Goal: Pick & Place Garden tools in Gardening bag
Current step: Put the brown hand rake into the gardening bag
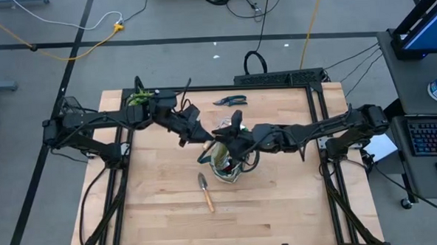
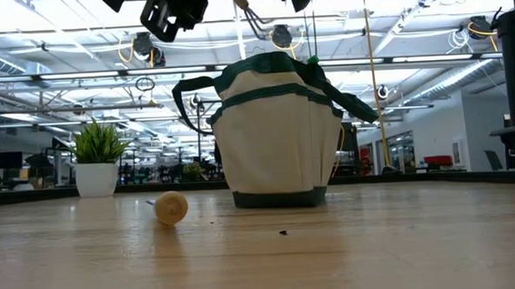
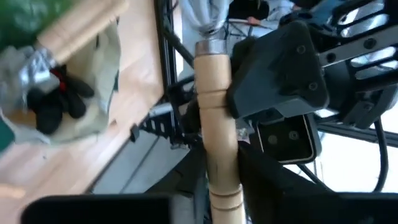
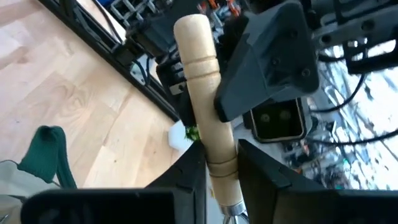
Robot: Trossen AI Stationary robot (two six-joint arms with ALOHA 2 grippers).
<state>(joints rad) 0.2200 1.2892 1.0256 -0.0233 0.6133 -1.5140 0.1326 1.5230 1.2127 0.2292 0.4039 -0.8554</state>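
Observation:
The beige gardening bag with green trim (image 1: 226,165) stands upright on the table's middle; in the low view (image 2: 279,135) its handles flop out to the sides. Above its left rim both grippers are shut on one wooden-handled tool (image 1: 208,149). My left gripper (image 1: 202,142) comes from the left and my right gripper (image 1: 234,142) from the right. The left wrist view shows the tool's grey metal head (image 3: 208,12) and, inside the bag, a wooden handle and dark tools (image 3: 56,102). A trowel (image 1: 205,191) lies flat on the table, near of the bag. My left gripper pinches the tool's wooden handle (image 3: 222,177) between its two fingers near the rounded free end; one finger (image 4: 264,68) shows against the handle's side. The tool is lifted clear, above the bag. My right gripper pinches the same handle (image 4: 219,163) between its two fingers, close to the metal ferrule (image 4: 233,211). Its finger (image 3: 277,81) shows beside the ferrule end in the left wrist view. The fingers lie across the handle.
Dark pruning shears (image 1: 230,101) lie near the table's far edge. A small potted plant (image 1: 140,96) stands at the far left corner and also shows in the low view (image 2: 99,160). Bare wood lies near of and beside the bag.

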